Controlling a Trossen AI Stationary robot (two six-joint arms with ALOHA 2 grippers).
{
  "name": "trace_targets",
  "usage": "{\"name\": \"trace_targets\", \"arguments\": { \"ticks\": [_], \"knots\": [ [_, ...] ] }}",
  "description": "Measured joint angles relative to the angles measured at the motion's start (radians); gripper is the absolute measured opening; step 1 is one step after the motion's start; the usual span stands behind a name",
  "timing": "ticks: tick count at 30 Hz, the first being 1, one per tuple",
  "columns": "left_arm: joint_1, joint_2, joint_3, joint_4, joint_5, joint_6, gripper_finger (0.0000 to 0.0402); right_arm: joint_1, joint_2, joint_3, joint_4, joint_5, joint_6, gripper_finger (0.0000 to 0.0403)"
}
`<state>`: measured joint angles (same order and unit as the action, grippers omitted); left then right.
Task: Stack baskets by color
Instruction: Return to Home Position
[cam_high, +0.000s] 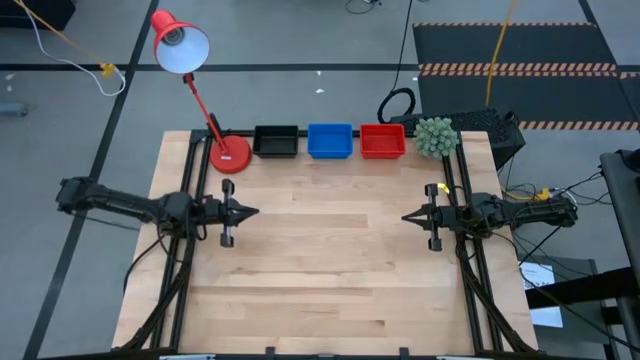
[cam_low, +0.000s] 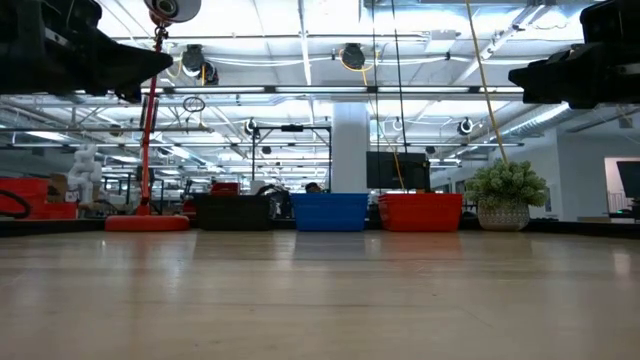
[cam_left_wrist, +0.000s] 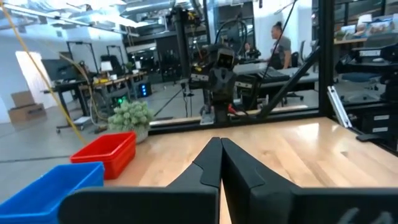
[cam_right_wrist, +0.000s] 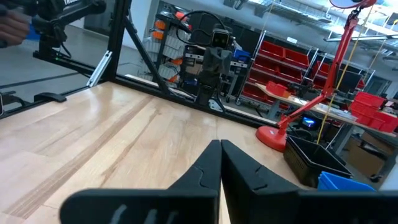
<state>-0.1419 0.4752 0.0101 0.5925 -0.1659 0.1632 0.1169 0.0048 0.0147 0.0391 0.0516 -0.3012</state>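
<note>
Baskets (cam_high: 329, 140) sit at 12 o'clock, probably light, stiff, best pinched by a rim, as left gripper (cam_high: 250, 211) at 9 and right gripper (cam_high: 408, 216) at 3 hover closed, empty.

Overhead, table-height and two inward-facing wrist cameras (baskets (cam_high: 329, 141) in all)
</note>
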Motion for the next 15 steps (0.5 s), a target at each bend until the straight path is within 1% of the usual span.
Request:
{"name": "trace_targets", "arguments": {
  "ticks": [3,6,11,15],
  "knots": [
    [0.059,-0.053,0.0,-0.056,0.06,-0.002,0.0003,0.0,0.0,0.0,0.0,0.0,0.0,0.0],
    [0.113,-0.095,0.0,-0.111,0.099,-0.018,0.0008,0.0,0.0,0.0,0.0,0.0,0.0,0.0],
    [0.184,-0.153,0.0,-0.19,0.171,-0.029,0.0003,0.0,0.0,0.0,0.0,0.0,0.0,0.0],
    [0.218,-0.186,0.0,-0.267,0.192,-0.041,0.0007,0.0,0.0,0.0,0.001,0.0,0.0,0.0]
  ]
}}
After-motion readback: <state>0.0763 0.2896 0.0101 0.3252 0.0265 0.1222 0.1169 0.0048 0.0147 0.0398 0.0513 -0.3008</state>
